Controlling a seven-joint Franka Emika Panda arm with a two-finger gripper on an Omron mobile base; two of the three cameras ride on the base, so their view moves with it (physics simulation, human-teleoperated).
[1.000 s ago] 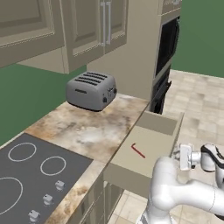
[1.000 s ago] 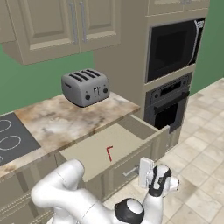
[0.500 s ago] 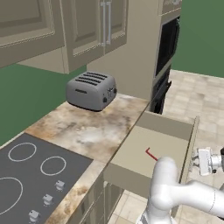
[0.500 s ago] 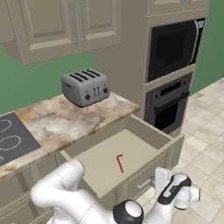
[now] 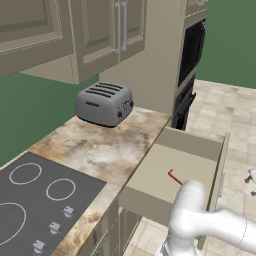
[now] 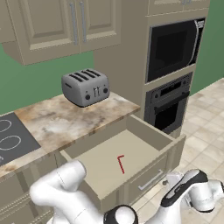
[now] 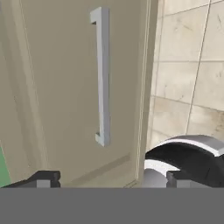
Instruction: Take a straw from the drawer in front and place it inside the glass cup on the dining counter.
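My gripper point(image 7: 109, 177) fingers point(image 7: 43, 178) stand spread, released, holding nothing, just off the wide beige drawer point(image 7: 74, 87) front's slim metal bar handle point(image 7: 101, 74). The base views reveal the thin red straw point(image 6: 120, 163) inside the drawer, pulled farther out than before.

One drawer point(image 6: 144, 144) stands pulled out, with one red straw point(image 6: 120, 163) lying in it — a single bar handle point(image 7: 102, 74) on its front. One toaster point(image 5: 104, 103) sits on the counter — beside one cooktop point(image 5: 30, 200).
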